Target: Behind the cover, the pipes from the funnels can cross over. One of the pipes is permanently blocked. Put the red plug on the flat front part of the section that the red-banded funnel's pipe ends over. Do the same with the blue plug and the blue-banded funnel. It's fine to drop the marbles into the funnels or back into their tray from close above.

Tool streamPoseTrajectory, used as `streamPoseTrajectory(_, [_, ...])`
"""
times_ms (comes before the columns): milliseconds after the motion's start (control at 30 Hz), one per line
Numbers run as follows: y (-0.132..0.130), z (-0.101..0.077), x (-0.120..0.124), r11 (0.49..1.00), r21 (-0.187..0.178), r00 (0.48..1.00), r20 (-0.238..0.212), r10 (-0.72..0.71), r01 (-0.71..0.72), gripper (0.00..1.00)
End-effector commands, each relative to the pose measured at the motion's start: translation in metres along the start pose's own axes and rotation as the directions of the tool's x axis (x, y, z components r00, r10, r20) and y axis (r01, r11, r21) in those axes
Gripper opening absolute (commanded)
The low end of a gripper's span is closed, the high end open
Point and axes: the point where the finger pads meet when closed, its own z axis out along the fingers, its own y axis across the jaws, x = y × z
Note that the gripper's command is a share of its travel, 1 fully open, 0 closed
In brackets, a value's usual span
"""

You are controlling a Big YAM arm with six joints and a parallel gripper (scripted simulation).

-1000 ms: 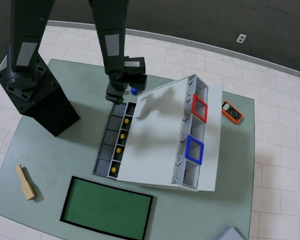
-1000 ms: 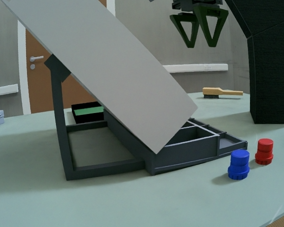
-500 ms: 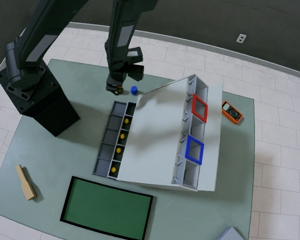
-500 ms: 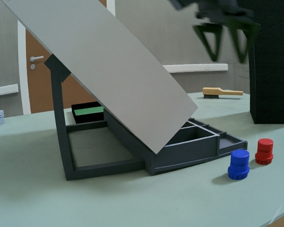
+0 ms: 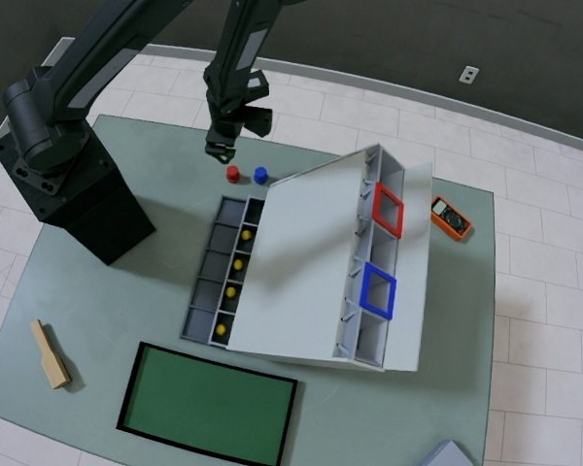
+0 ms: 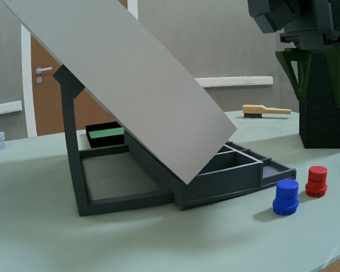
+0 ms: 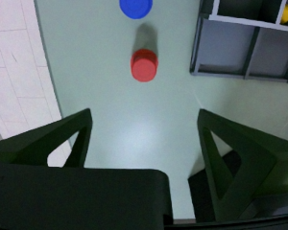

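Observation:
The red plug [image 5: 232, 174] and the blue plug [image 5: 259, 175] stand upright side by side on the mat, beyond the end of the sectioned tray [image 5: 221, 271]. They also show in the side view, red [image 6: 316, 181] and blue [image 6: 285, 196], and in the wrist view, red [image 7: 144, 65] and blue [image 7: 135, 7]. My gripper [image 5: 220, 149] hangs open and empty above the mat, just short of the red plug; its green fingers [image 6: 319, 77] are well above it. Four tray sections hold a yellow marble [image 5: 246, 234]; the section nearest the plugs has none. The red-banded funnel [image 5: 388, 209] and blue-banded funnel [image 5: 377, 290] sit at the top of the grey cover [image 5: 301, 265].
A green marble tray with a black rim [image 5: 206, 403] lies in front of the cover. A wooden brush [image 5: 50, 353] lies at the mat's left. An orange multimeter [image 5: 450, 217] lies to the right of the funnels. The arm's black base [image 5: 71, 190] stands left of the plugs.

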Motion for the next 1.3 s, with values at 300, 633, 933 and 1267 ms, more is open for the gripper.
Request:
streamPoseTrajectory(300, [0.002, 0.001, -0.001, 1.000, 0.001, 1.000, -0.002, -0.019, 0.019, 0.87])
streamPoseTrajectory(633, [0.003, 0.062, 0.000, 1.000, -0.004, 1.000, 0.005, -0.006, 0.006, 0.87])
streamPoseTrajectory(933, [0.003, 0.092, 0.000, 1.000, -0.006, 1.000, 0.008, 0.001, -0.001, 0.87])
streamPoseTrajectory(1267, [0.003, 0.091, 0.000, 1.000, -0.003, 1.000, 0.005, 0.003, -0.003, 0.87])
